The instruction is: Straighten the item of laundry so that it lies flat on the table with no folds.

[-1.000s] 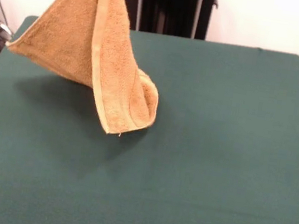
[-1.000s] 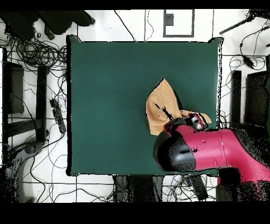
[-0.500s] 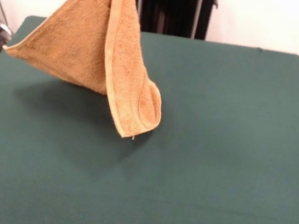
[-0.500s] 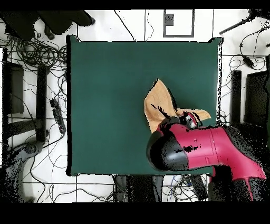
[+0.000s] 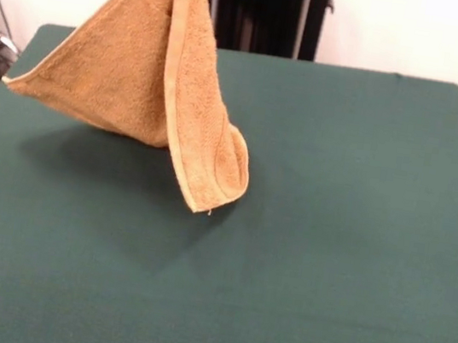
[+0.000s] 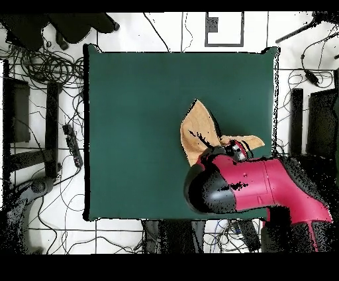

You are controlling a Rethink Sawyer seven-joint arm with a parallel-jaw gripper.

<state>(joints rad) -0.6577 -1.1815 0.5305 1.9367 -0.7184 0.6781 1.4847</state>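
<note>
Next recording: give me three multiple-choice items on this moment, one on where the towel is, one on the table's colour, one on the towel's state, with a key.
1. Where does the towel sit in the front view?
A. left half of the picture
B. right half of the picture
C. on the floor

2. What colour is the table cover?
A. white
B. dark green
C. red

3. How is the towel now?
A. spread flat with no folds
B. lifted by its top, hanging in a cone with a lower corner curled
C. rolled into a tight ball

Key: 1 A, it hangs left of centre over the table. 2 B, the whole surface is dark green. 3 B, its top runs out of the picture's upper edge and the sides drape down; the overhead view shows the red arm above it.
</note>
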